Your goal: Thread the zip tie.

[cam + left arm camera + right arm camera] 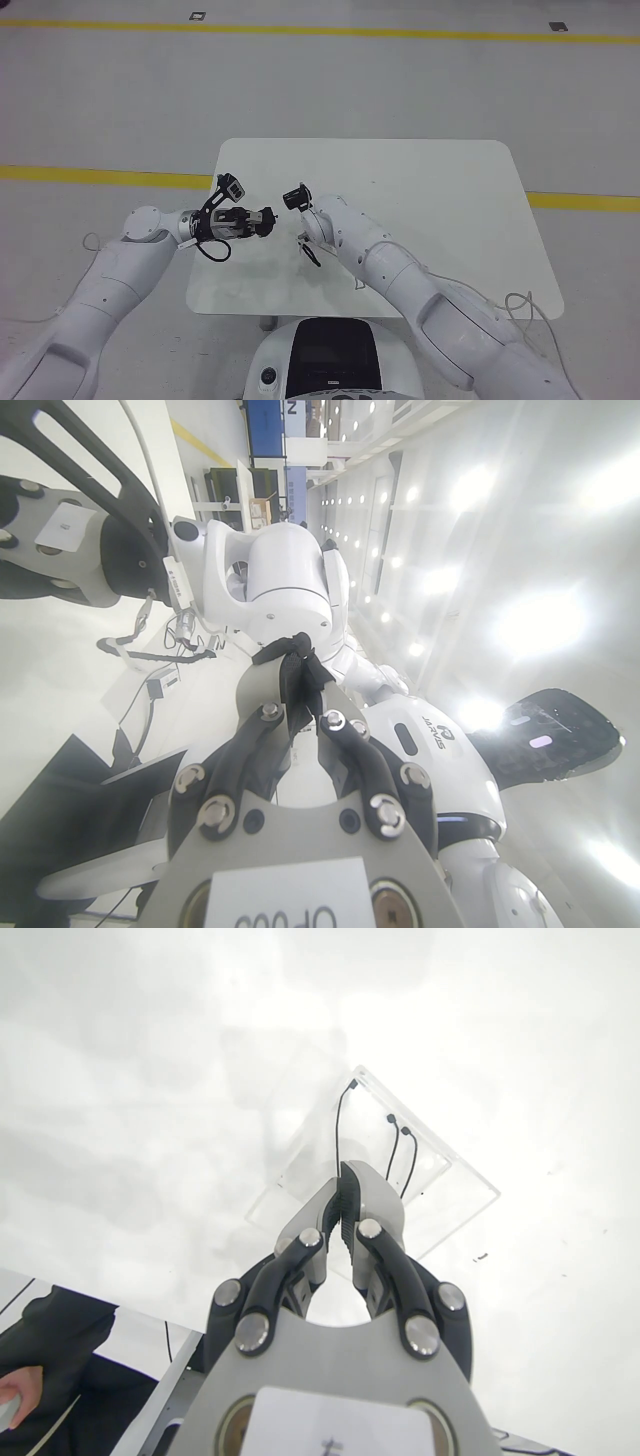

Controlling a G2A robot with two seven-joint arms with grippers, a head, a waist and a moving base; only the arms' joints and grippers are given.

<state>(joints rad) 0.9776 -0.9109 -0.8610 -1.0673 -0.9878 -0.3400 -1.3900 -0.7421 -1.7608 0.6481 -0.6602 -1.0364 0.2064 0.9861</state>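
Observation:
My right gripper (344, 1168) points down at the table and is shut on a thin black zip tie (339, 1123). Its strap runs from the fingertips out to its small square head. Under it lies a clear flat tray (460, 1208) with two more black zip ties (395, 1148) in it. In the top view the right gripper (306, 245) stands near the table's front left part. My left gripper (268, 220) hangs level just to its left, pointing toward it. Its fingers (260, 685) are shut, with ragged black material (300, 647) sticking out at the tips; I cannot tell what it is.
The white table (450, 200) has wide bare room to the right and at the back. Both grippers are close together over its left half, near the left and front edges.

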